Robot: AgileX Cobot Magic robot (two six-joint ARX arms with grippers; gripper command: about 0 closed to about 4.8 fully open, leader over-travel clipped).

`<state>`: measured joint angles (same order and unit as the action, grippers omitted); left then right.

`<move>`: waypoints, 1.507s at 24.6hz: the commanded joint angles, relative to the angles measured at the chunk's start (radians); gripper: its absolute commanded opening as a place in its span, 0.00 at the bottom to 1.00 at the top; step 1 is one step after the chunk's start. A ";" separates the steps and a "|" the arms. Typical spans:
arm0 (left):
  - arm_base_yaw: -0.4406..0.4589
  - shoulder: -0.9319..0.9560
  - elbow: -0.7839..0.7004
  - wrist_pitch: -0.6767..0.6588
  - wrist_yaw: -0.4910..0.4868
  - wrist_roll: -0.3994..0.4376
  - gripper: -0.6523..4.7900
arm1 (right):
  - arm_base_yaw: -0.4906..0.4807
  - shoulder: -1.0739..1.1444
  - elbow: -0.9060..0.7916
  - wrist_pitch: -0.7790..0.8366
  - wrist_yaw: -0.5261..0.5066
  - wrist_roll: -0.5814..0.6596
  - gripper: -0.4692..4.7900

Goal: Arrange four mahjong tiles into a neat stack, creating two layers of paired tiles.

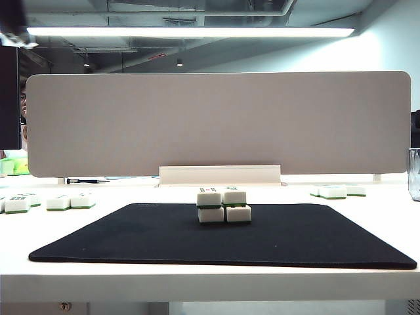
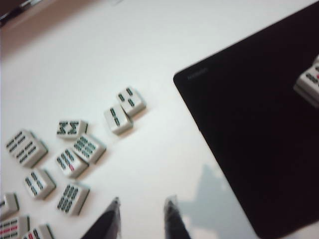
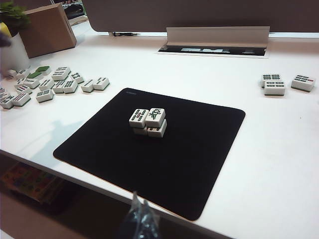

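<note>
The four mahjong tiles form the stack (image 1: 223, 205) on the black mat (image 1: 131, 239): two white tiles with green backs side by side and two more on top, also seen in the right wrist view (image 3: 148, 122). My left gripper (image 2: 144, 200) hangs open over the bare white table beside the mat's corner, with nothing between its fingers; the stack (image 2: 310, 82) shows only at that view's edge. My right gripper (image 3: 139, 196) is shut and empty, hovering off the table's front edge, well short of the stack. Only my left gripper appears in the exterior view, blurred at the top-left corner.
Several loose tiles (image 1: 69, 201) lie on the table left of the mat, seen close up as a cluster (image 2: 75, 159) in the left wrist view. A few more (image 1: 338, 191) lie at the right. A grey partition (image 1: 216, 121) closes the back. A cardboard box (image 3: 45, 30) stands far left.
</note>
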<state>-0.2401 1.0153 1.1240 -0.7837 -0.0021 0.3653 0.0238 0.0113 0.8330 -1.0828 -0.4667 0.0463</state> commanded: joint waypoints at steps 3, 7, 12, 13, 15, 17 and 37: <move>0.000 -0.236 -0.130 -0.070 -0.018 -0.108 0.33 | 0.000 -0.012 0.004 0.010 0.001 -0.002 0.09; -0.001 -0.440 -0.220 -0.075 -0.251 -0.116 0.32 | 0.000 -0.012 0.004 0.010 0.001 -0.002 0.09; -0.001 -0.703 -0.245 -0.069 -0.269 -0.181 0.33 | 0.000 -0.012 0.004 0.010 0.001 -0.002 0.09; -0.001 -0.731 -0.245 -0.070 -0.267 -0.182 0.33 | 0.000 -0.012 0.004 0.010 0.001 -0.002 0.09; -0.001 -0.789 -0.245 -0.057 -0.266 -0.182 0.33 | 0.000 -0.012 0.004 0.010 0.000 -0.002 0.09; -0.001 -0.856 -0.245 0.044 -0.219 -0.186 0.33 | 0.000 -0.012 0.004 0.010 0.002 -0.002 0.09; 0.285 -0.986 -0.925 0.546 0.114 -0.336 0.32 | 0.000 -0.012 0.004 0.010 -0.003 -0.002 0.09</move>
<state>0.0452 0.0597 0.2153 -0.2672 0.1192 0.0326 0.0238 0.0113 0.8330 -1.0828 -0.4679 0.0463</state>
